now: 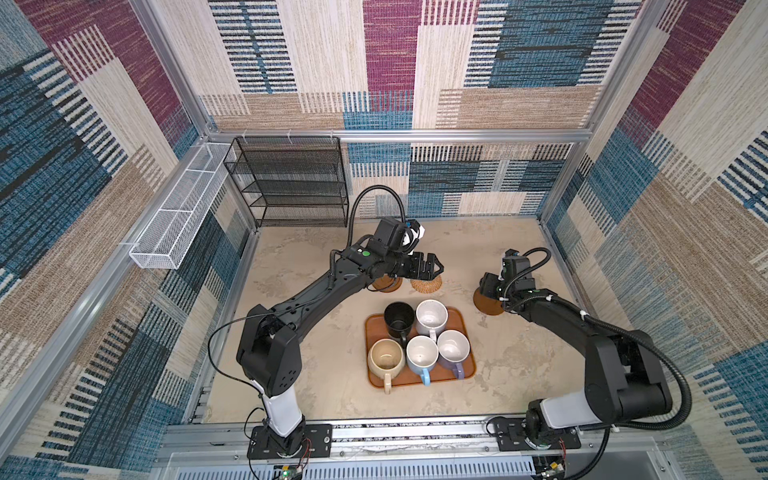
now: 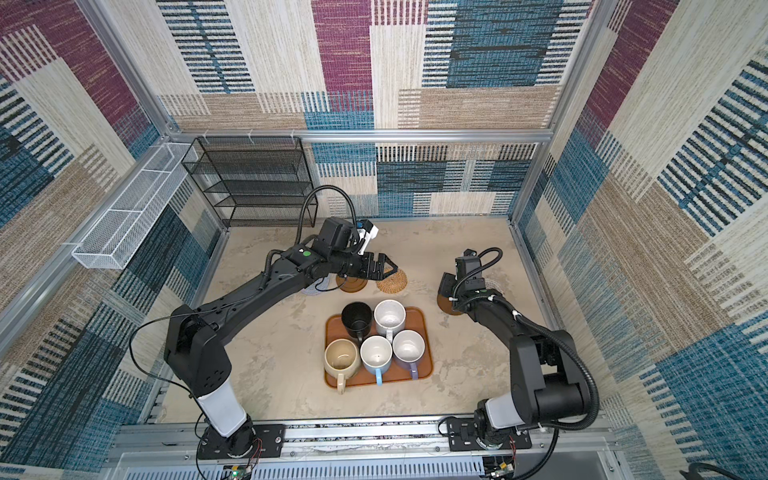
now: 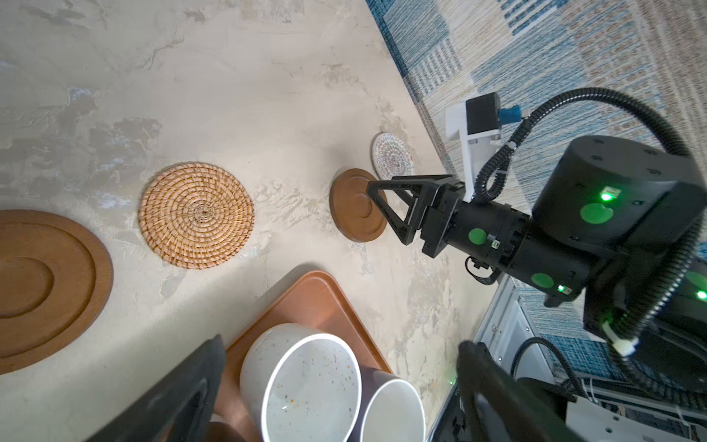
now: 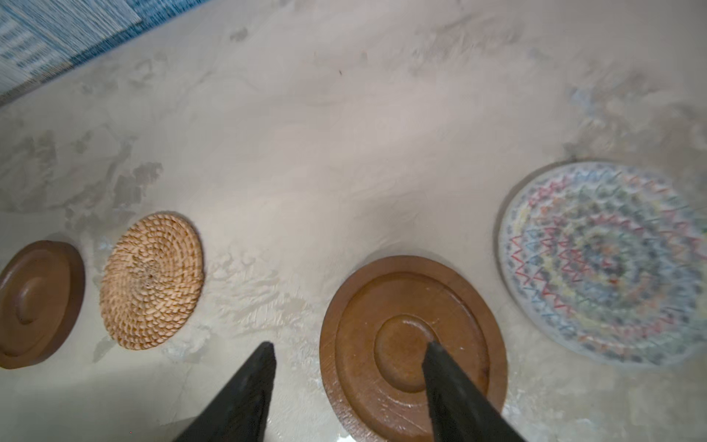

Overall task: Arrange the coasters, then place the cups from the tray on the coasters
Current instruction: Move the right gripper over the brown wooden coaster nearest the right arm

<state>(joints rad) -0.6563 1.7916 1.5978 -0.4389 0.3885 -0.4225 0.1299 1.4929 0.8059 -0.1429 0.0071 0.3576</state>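
- Both top views: high up, looking down on the whole table (image 1: 519, 365), near-identical.
- Left wrist cam: low, facing the right arm (image 3: 493, 233).
- Right wrist cam: close over the table; both wrists share the rattan coaster (image 3: 196, 215).

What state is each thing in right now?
wooden coaster: flat, unlifted.
other wooden coaster: flat, bare.
rattan coaster: flat, bare.
patterned coaster: flat, bare.
blue-grey coaster: mostly hidden.
tray: fully loaded.
black cup, white cup, beige cup, blue cup, lavender cup: upright on tray.
left gripper: open, empty.
right gripper: open, astride wooden coaster's rim.
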